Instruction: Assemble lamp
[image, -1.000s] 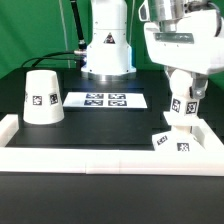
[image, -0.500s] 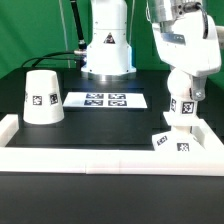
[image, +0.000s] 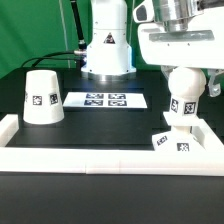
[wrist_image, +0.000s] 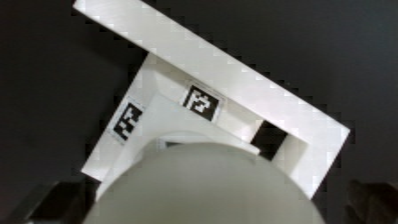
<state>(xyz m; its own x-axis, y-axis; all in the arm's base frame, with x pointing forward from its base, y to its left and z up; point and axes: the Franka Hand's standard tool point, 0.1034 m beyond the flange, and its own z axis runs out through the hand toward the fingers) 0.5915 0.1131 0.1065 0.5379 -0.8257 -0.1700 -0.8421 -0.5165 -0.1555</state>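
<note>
Black tabletop, white rim. The white ball bulb on its short stem (image: 184, 103) stands upright on the flat square white base plate (image: 172, 144), apparently seated. The gripper (image: 186, 68) is spread wide above it (released, I judge). The white truncated-cone shade (image: 41, 97) waits well apart.

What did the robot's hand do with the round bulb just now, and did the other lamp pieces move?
The gripper opened wider around the bulb, letting go. The bulb stands upright on the base plate by itself. The shade and the marker board stayed where they were.
</note>
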